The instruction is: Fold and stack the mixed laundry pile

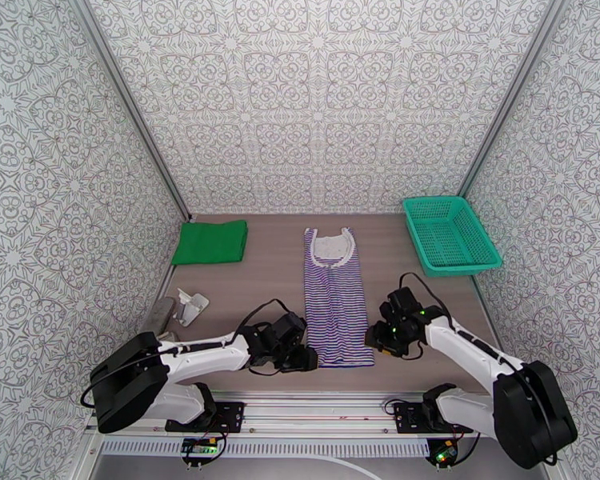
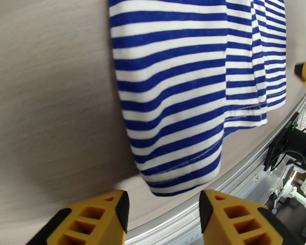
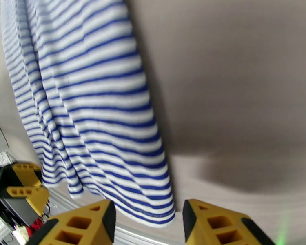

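Two grippers flank the near hem of the striped shirt (image 1: 338,306), one at each bottom corner. The left gripper (image 1: 302,360) sits just beside the hem's left corner with its jaws apart and empty. In its wrist view the corner lies on the counter (image 1: 268,282) just ahead of the yellow fingers (image 2: 96,217), not between them. The right gripper (image 1: 380,339) mirrors it at the right corner, likewise spread and holding nothing.

The shirt lies flat between them as a narrow strip, its sides apparently turned in and its white collar at the end farthest from both grippers. This paired stance probably serves to pinch both corners at once, so the hem can travel evenly toward the collar for a crosswise fold.

The green cloth (image 1: 212,242) rests well beyond the left gripper, already a neat rectangle, likely the base of the stack. A teal basket (image 1: 460,270) stands well beyond the right gripper.
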Robot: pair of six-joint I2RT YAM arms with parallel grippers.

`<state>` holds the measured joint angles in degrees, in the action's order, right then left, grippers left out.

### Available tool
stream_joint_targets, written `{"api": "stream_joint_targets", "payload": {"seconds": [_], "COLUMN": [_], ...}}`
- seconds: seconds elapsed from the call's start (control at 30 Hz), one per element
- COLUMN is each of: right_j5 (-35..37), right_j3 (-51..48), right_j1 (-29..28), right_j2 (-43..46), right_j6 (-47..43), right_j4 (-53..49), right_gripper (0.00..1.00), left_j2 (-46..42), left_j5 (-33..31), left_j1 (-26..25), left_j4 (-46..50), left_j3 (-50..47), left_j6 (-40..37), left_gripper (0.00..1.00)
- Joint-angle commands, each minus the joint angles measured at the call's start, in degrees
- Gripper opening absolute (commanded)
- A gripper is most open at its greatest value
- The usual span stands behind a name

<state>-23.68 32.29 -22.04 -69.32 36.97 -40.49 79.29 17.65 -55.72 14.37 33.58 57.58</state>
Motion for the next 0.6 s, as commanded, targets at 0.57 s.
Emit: {"api": "stream_joint_targets", "payload": {"seconds": [0.57], "right_j5": [-3.1], "right_j3": [-3.8], "right_j1": [-5.3], "right_j2": [-2.2], "right_j6": [4.5], "right_j4": [5.0], "right_gripper": [0.35], "left_j2": [5.0], "left_j5": [-2.2], "left_j1": [-0.6], "left_j4": [-6.0], "left_j3": [1.2], "left_j6": [3.5], "left_gripper": [0.37]}}
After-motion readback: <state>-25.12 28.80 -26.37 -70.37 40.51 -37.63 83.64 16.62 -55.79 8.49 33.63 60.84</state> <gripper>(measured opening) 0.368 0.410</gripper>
